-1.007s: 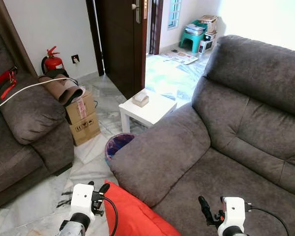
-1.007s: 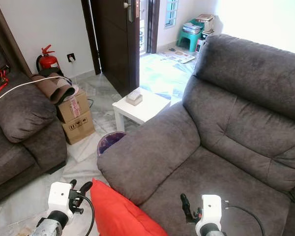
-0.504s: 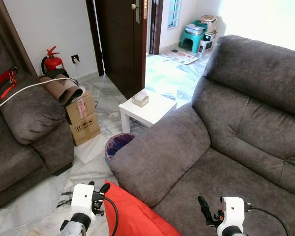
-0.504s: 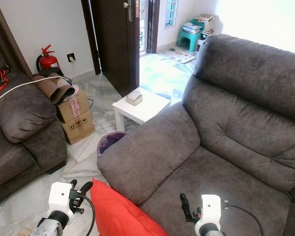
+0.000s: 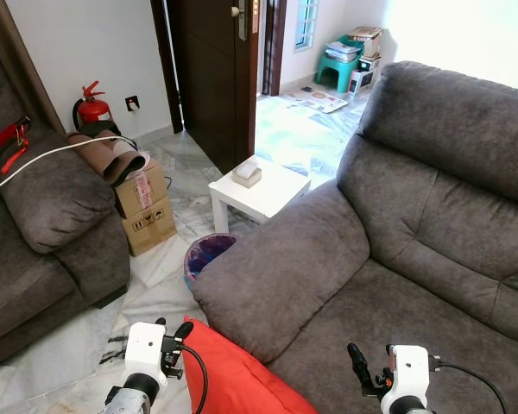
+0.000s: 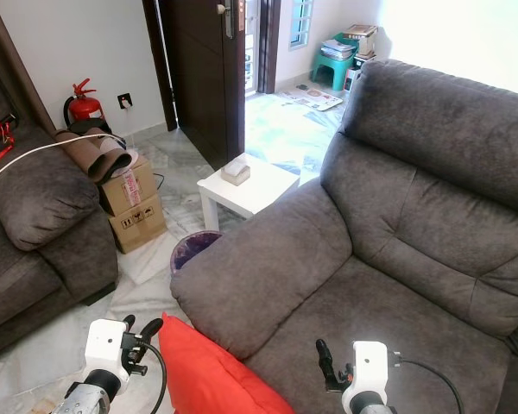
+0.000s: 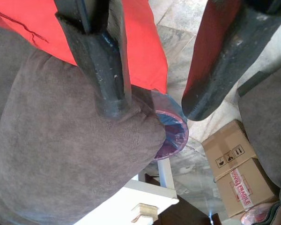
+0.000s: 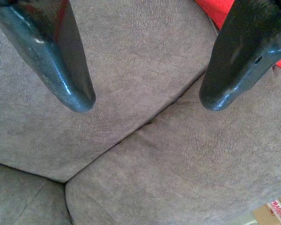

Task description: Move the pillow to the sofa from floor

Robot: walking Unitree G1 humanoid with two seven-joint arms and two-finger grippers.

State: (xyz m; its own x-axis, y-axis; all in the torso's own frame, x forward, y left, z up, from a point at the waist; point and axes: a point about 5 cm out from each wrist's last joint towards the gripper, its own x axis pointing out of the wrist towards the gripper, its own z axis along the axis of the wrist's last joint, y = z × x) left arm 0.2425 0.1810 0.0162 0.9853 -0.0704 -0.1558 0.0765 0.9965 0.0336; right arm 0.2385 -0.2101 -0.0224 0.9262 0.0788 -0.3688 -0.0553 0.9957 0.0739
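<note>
Changes over the last second — very slight.

- Right gripper [image 5: 369,385]: sits a touch lower and a hair further left above the front of the sofa [image 5: 432,259] seat than a second ago; fingers apart as before.
- Whole head view: drifted by a sliver, which reads as the camera shifting, not the room.
- Pillow [image 5: 233,379], left gripper [image 5: 174,336]: no shift to record — the red corner lies against the sofa's front edge in every picture, the fingers parted beside it.
</note>
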